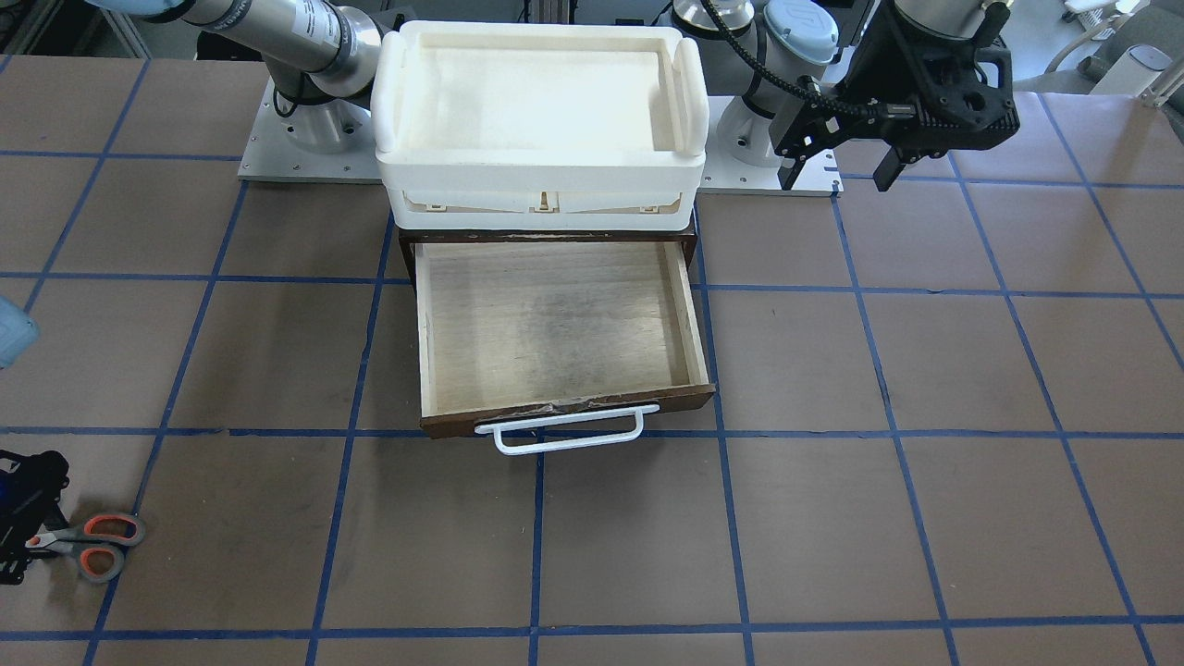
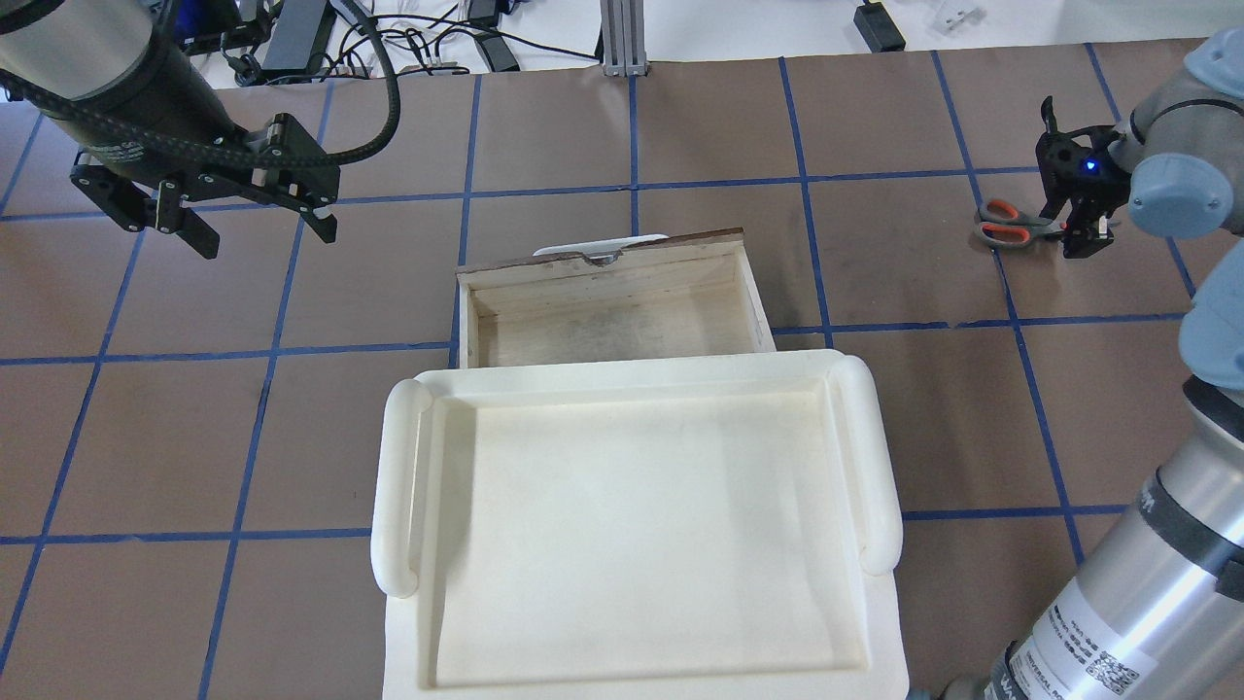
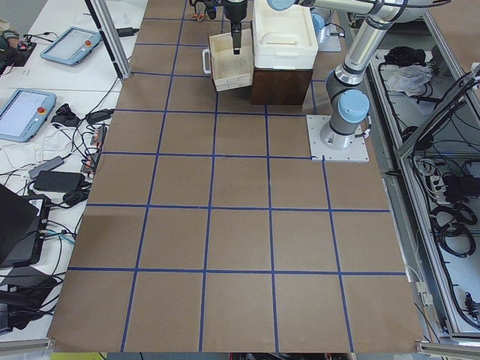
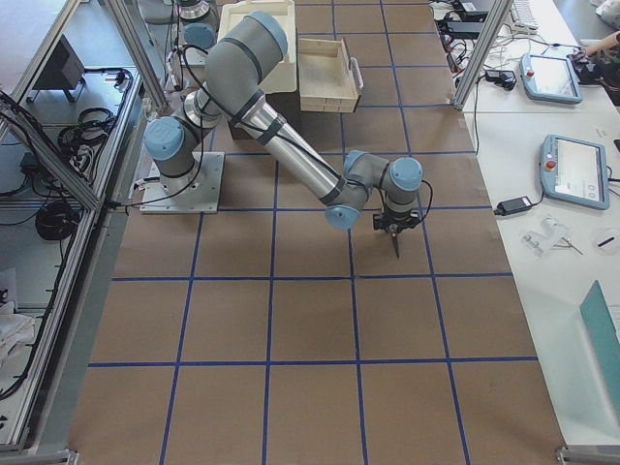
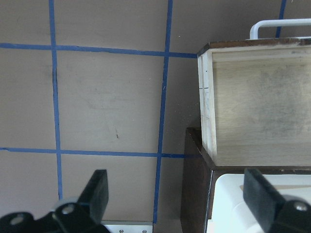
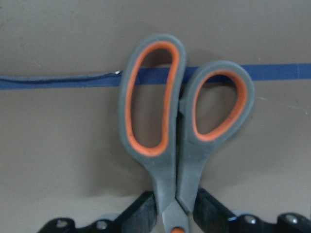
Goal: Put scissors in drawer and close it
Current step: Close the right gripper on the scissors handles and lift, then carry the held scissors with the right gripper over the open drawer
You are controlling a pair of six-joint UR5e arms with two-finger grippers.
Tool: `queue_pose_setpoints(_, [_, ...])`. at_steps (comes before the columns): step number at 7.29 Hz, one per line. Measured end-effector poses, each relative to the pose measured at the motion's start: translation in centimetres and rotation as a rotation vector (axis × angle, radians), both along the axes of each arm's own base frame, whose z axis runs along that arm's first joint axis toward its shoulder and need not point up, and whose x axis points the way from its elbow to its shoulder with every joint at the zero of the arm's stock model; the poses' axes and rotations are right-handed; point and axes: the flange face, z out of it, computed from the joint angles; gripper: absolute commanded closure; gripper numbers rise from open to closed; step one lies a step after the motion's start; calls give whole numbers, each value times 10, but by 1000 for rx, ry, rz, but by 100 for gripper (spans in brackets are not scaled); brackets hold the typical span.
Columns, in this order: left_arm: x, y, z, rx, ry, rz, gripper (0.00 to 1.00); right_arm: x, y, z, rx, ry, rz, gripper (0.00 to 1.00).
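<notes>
Gripper closing on scissors at far right, drawer open

Scissors (image 2: pixel 1007 224) lie flat on the brown table (image 1: pixel 925 370), well apart from the drawer (image 1: pixel 555 319), out toward the robot's right. Both handle loops sit across a blue tape line and the blades point toward the right arm. Right gripper (image 6: pixel 177 213) is down at table level. Its black fingers (image 6: pixel 143 212) are closing in on both sides of the scissors, just behind the loops at the orange pivot dot.

Drawer is pulled fully out of a dark brown cabinet (image 1: pixel 404 248), pale plywood bottom showing, white bar handle (image 1: pixel 564 435) facing away from the robot. White foam tray (image 1: pixel 541 176) sits on top of the cabinet.

Left gripper (image 2: pixel 260 228) hangs in the air on the robot's left of the drawer, touching nothing. Fingers are spread wide and hold nothing. Its wrist view looks down on the drawer's left corner and the cabinet edge
</notes>
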Motion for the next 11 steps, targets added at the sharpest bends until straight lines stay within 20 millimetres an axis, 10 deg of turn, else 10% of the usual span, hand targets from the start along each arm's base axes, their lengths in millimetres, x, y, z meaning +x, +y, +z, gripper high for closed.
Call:
queue_pose_setpoints(3, [0, 0, 0, 1, 0, -1, 0, 4, 0, 16, -4, 25, 31, 100])
queue_pose_setpoints(7, [0, 0, 0, 1, 0, 0, 0, 33, 13, 100, -2, 54, 65, 100])
queue_pose_setpoints(11, [0, 0, 0, 1, 0, -1, 0, 153, 44, 202, 24, 81, 120, 100])
